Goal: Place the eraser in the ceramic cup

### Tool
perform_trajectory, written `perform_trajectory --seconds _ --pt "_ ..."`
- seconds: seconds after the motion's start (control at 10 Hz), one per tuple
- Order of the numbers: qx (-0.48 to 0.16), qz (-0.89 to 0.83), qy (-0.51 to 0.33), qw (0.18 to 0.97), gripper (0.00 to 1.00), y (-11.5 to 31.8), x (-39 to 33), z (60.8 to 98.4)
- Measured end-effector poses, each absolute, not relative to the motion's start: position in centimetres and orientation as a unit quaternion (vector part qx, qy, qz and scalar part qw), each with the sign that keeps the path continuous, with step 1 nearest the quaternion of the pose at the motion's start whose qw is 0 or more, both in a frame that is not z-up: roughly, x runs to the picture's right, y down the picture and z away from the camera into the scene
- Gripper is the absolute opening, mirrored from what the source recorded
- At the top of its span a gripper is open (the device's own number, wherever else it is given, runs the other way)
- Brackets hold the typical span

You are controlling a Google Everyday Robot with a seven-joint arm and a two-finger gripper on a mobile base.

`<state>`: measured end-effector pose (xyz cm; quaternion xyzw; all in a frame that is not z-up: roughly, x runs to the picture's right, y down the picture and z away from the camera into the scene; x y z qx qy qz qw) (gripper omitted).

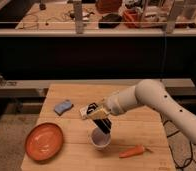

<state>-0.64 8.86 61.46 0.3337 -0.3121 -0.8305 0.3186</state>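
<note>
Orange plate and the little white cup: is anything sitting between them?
Nothing. In the camera view only bare wooden tabletop lies between the orange plate and the ceramic cup. The gripper hangs just above the cup.

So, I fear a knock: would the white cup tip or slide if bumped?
Likely slide, not tip: the cup looks squat, upright on the table. Probably light, being small. The gripper hangs above its rim, so a bump seems possible.

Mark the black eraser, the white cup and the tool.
black rectangular eraser (105,127), camera view, lower end.
small white ceramic cup (99,145), camera view, front wall.
tool (101,119), camera view, between fingertips, above cup.
</note>
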Motion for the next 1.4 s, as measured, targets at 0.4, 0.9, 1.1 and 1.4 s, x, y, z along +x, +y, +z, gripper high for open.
perform_trajectory --seconds 0.4,0.9,1.1,1.4 --pt "0.334 -0.826 -0.324 0.317 0.0 10.2 -1.4 61.0" --pt "0.31 -0.832 -0.322 0.33 0.0 11.8 -2.6 61.5" --pt "0.3 -0.83 -0.319 0.346 0.0 12.4 -2.7 62.0" --pt "0.293 -0.832 -0.311 0.354 0.0 12.8 -3.1 62.5"
